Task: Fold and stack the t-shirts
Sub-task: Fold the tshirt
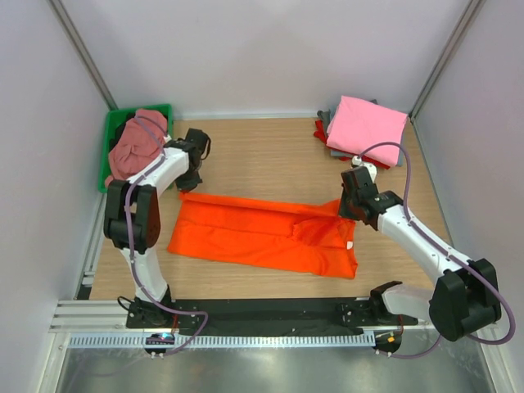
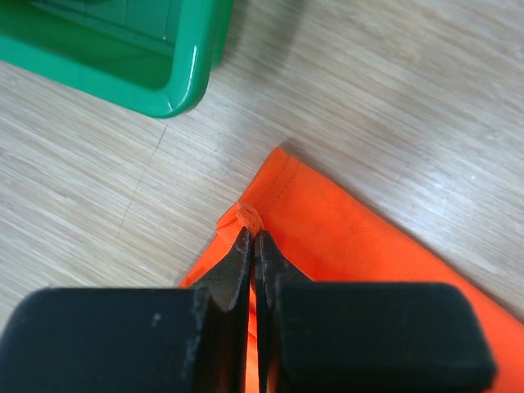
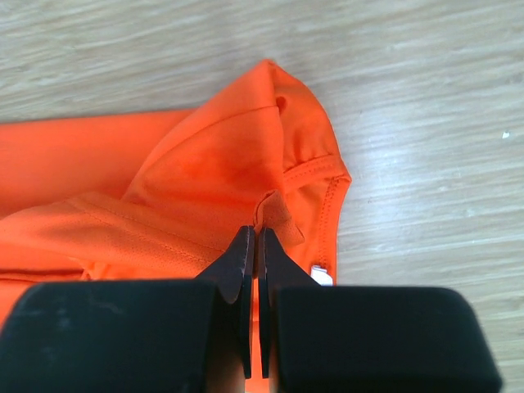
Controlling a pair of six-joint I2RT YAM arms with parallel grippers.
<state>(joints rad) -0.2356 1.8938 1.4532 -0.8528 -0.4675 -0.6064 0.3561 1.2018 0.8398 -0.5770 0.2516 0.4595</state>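
A bright orange t-shirt (image 1: pixel 262 235) lies spread across the table, its white neck label (image 1: pixel 350 245) at the right. My left gripper (image 1: pixel 187 184) is shut on the shirt's far-left corner; the left wrist view shows a pinch of orange cloth (image 2: pixel 248 218) between the fingertips. My right gripper (image 1: pixel 346 208) is shut on a fold of the shirt (image 3: pixel 274 209) near the collar at its far-right end, next to the label (image 3: pixel 322 274). A folded stack with a pink shirt (image 1: pixel 364 124) on top of red and grey ones sits at the back right.
A green plastic bin (image 1: pixel 115 135) at the back left holds a crumpled dusty-pink shirt (image 1: pixel 135 143); its corner shows in the left wrist view (image 2: pixel 176 82). Bare wooden table (image 1: pixel 262 155) lies between bin and stack. A metal rail runs along the near edge.
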